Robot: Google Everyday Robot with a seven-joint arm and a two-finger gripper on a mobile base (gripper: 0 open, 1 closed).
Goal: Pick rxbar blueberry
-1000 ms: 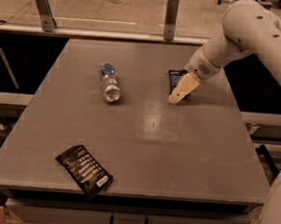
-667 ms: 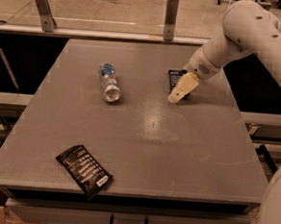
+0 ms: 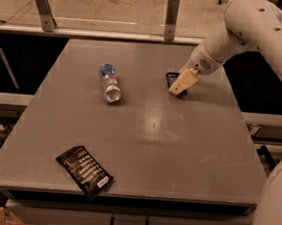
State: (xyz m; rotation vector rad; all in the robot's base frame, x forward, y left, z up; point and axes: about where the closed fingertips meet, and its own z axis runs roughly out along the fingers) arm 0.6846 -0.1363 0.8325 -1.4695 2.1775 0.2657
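The gripper (image 3: 180, 86) hangs over the rxbar blueberry (image 3: 171, 78), right of centre on the grey table (image 3: 177, 151). Its grip cannot be told. A pale floor (image 3: 109, 6) lies beyond.

Dim amber light, glare on table (image 3: 159, 130) (gripper (image 3: 177, 89) lit, right of centre)
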